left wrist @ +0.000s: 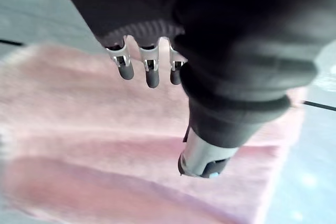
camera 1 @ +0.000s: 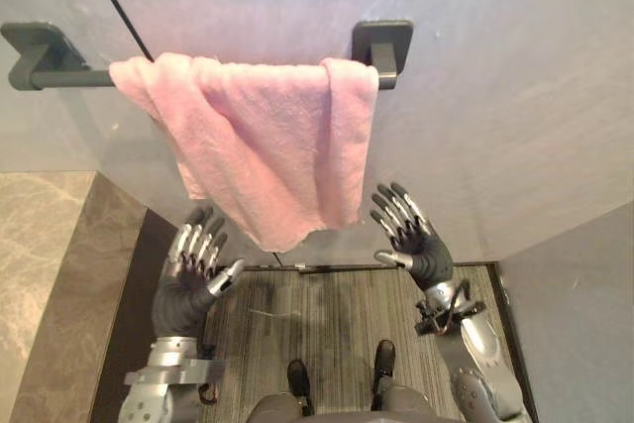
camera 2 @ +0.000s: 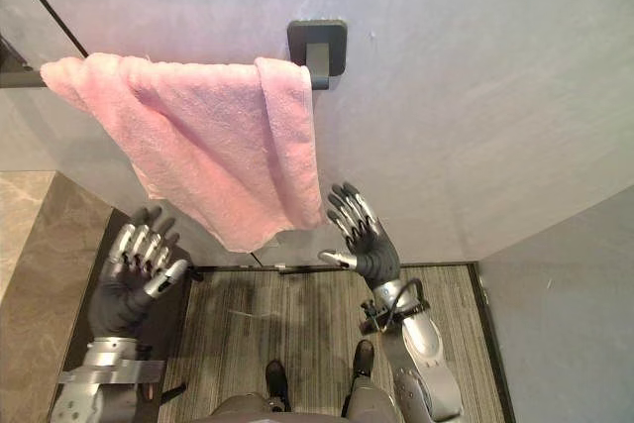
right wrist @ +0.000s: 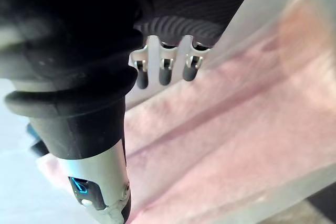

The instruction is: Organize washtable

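A pink towel (camera 1: pixel 260 141) hangs unevenly over a dark wall rail (camera 1: pixel 59 76), its lower corner drooping to a point low in the middle. My left hand (camera 1: pixel 193 274) is raised below the towel's left side, fingers straight and open, apart from the cloth. My right hand (camera 1: pixel 411 235) is raised just right of the towel's right edge, also open and holding nothing. The towel (left wrist: pixel 105 145) spreads past the left hand's fingers (left wrist: pixel 152 74) in the left wrist view. In the right wrist view the towel (right wrist: pixel 236 129) lies beyond the right hand's fingers (right wrist: pixel 165 72).
The rail's right bracket (camera 1: pixel 384 47) is fixed to a grey wall (camera 1: pixel 495 96). A thin dark line (camera 1: pixel 117 2) runs diagonally on the wall at upper left. A marble-look ledge (camera 1: pixel 40 245) lies at the left. Striped grey flooring (camera 1: pixel 327 324) is below.
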You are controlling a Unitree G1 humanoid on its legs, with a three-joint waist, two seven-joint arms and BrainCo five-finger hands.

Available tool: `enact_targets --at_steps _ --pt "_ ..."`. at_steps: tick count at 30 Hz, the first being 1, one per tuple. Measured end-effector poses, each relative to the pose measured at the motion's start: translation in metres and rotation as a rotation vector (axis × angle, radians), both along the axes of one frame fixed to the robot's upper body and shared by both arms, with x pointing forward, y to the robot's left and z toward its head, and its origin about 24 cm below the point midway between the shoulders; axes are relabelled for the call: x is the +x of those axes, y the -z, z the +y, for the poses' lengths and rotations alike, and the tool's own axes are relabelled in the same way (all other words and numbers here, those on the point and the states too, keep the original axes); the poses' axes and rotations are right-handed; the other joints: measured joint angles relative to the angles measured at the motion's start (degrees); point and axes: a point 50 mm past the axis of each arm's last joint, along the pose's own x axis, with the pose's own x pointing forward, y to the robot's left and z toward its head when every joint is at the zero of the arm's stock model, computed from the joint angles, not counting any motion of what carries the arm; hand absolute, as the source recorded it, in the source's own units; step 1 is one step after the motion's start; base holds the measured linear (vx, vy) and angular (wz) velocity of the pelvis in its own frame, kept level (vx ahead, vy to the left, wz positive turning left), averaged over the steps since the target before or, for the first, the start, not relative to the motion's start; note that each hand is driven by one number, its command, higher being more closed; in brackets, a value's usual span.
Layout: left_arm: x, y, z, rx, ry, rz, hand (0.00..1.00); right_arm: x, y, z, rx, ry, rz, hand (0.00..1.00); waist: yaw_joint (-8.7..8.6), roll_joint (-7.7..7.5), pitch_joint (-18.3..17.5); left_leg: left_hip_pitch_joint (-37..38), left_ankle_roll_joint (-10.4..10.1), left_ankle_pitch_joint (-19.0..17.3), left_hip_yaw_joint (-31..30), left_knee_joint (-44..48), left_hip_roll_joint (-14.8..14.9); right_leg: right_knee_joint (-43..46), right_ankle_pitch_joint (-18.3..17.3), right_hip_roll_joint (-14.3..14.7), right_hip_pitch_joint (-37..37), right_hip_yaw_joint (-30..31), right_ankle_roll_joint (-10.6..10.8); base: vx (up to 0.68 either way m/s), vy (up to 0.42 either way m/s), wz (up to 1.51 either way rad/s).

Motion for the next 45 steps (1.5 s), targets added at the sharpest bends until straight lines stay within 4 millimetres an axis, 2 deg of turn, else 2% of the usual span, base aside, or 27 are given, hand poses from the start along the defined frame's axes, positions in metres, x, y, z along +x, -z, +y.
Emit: enact_targets --at_steps 4,7,10,16,18,20,23,29,41,42,45 --pt "0.016 -0.018 0.000 -0.084 0.048 -0.133 0.00 0.015 -0.033 0.028 0.070 -0.154 -0.125 0.00 0.28 0.66 -0.91 -0.07 -0.01 0.07 -0.76 0.07 0.02 0.00 0.00 -0.04 0.34 -0.69 -0.03 -0.02 -0.021 0.08" --pt "0.030 -0.035 -0.002 -0.111 0.059 -0.251 0.00 0.026 -0.048 0.044 0.060 -0.215 -0.189 0.00 0.45 0.83 -1.73 -0.08 -0.07 0.15 -1.37 0.35 0.09 0.00 -0.05 -0.05 0.85 -1.43 -0.12 -0.01 -0.023 0.11" --pt "0.048 -0.049 -0.002 -0.133 0.050 -0.350 0.00 0.047 -0.051 0.056 0.040 -0.211 -0.181 0.00 0.67 0.80 -2.05 0.15 -0.16 0.31 -1.59 0.33 0.06 0.00 -0.06 -0.10 1.22 -1.64 -0.17 0.00 -0.008 0.04" --pt "0.089 -0.039 0.003 -0.201 -0.023 -0.297 0.00 0.078 -0.044 0.070 -0.110 -0.172 -0.130 0.00 1.37 0.83 -2.07 -0.14 -0.23 1.24 -2.43 -0.30 0.02 0.00 -0.11 -0.11 1.13 -2.76 -0.26 0.00 -0.015 0.08" --pt "0.096 -0.038 0.005 -0.209 -0.041 -0.288 0.00 0.087 -0.044 0.071 -0.134 -0.155 -0.112 0.00 1.47 0.83 -2.06 -0.15 -0.34 1.60 -2.62 -0.79 0.01 0.00 -0.11 -0.11 1.06 -3.03 -0.27 0.01 -0.015 0.11" --pt "0.110 -0.036 0.015 -0.198 -0.087 -0.261 0.00 0.102 -0.046 0.067 -0.158 -0.105 -0.087 0.00 1.63 0.84 -2.05 -0.32 -0.34 1.61 -2.67 -0.77 0.00 0.00 -0.10 -0.12 0.94 -3.08 -0.28 0.00 -0.004 0.02" --pt "0.119 -0.042 0.031 -0.158 -0.137 -0.262 0.00 0.107 -0.053 0.061 -0.165 -0.071 -0.103 0.00 1.60 0.85 -2.05 -1.68 -0.21 1.87 -2.78 -0.76 -0.10 0.01 0.08 -0.22 -0.35 -3.11 -0.51 0.00 0.000 0.00" --pt "0.123 -0.047 0.037 -0.163 -0.172 -0.278 0.00 0.107 -0.055 0.058 -0.166 -0.060 -0.111 0.00 1.50 0.94 -1.98 -2.14 -0.20 1.92 -2.77 -0.82 -0.11 0.01 0.10 -0.20 -0.91 -3.10 -0.54 0.00 0.000 0.00" --pt "0.117 -0.046 0.049 -0.145 -0.232 -0.283 0.00 0.101 -0.058 0.040 -0.110 -0.018 -0.137 0.00 1.47 1.38 -0.59 -2.12 -0.21 1.91 -2.24 -1.45 -0.17 0.01 0.09 -0.13 -1.48 -2.58 -0.54 0.01 -0.002 -0.02" --pt "0.115 -0.046 0.049 -0.137 -0.236 -0.283 0.00 0.100 -0.058 0.038 -0.102 -0.011 -0.137 0.00 1.56 1.39 -0.48 -2.12 -0.21 1.91 -2.26 -1.49 -0.15 0.01 0.09 -0.10 -1.48 -2.61 -0.54 0.00 0.000 0.00" --pt "0.087 -0.052 0.052 -0.114 -0.279 -0.339 0.00 0.097 -0.058 0.024 -0.065 0.036 -0.139 0.00 1.57 1.38 0.16 -2.04 -0.22 1.87 -2.23 -1.60 -0.11 0.01 0.09 -0.06 -1.48 -2.58 -0.54 0.00 0.000 0.00"
